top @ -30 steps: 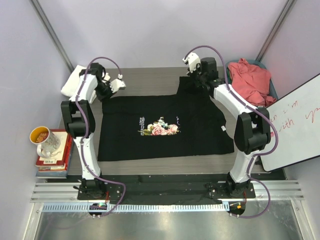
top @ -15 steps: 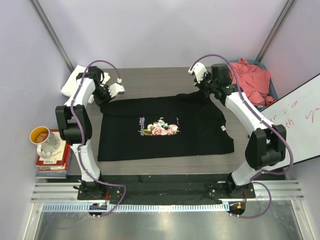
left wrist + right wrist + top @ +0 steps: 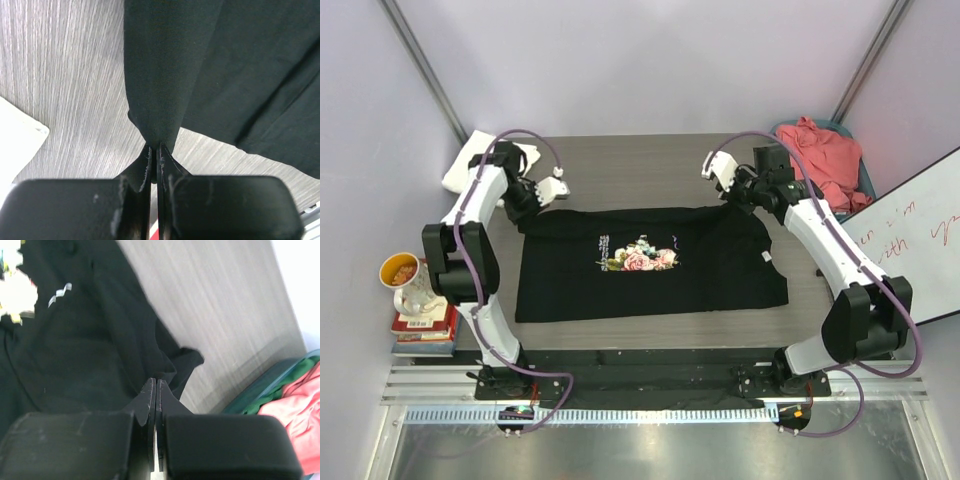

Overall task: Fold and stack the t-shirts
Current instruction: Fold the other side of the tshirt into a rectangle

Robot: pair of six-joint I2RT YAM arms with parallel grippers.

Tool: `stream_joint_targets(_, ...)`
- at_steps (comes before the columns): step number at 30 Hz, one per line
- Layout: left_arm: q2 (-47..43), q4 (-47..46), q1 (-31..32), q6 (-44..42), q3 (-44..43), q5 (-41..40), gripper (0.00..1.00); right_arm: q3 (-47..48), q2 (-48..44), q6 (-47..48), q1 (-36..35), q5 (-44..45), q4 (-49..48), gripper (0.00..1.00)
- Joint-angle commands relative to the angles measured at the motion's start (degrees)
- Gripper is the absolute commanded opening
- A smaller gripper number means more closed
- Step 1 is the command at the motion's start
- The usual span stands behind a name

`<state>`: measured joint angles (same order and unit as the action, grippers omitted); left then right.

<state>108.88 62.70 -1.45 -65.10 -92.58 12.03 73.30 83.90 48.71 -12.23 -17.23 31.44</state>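
Top external | 3 tees (image 3: pixel 825 160) | left end effector (image 3: pixel 154 152), right end effector (image 3: pixel 154 387): each clamped on black tee (image 3: pixel 650 270)

Whiteboard (image 3: pixel 910 250) and bin (image 3: pixel 867 178) crowd the right; mug (image 3: pixel 402 278) left.

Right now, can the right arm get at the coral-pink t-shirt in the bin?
Probably not yet: the coral-pink t-shirt lies uncovered close by, but the right gripper is shut on the black t-shirt.
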Motion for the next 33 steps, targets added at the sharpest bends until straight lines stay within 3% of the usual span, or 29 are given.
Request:
stream_joint_targets(1, -6.13, -1.78, 0.14, 0.85, 1.43, 1.15, 0.00, -0.17, -3.65, 5.25, 1.42, -0.87, 3.01, 0.01)
stream_joint_targets(25, -14.48, -1.53, 0.22, -1.26, 8.81, 1.85, 0.00, 7.12, -9.01, 13.51, 7.75, 0.10, 11.62, 0.01)
stream_joint_targets(33, -15.36, 6.38, 0.22, -5.56, 9.51, 1.77, 0.00, 5.72, -9.28, 19.66, 9.59, -0.26, 16.98, 0.01)
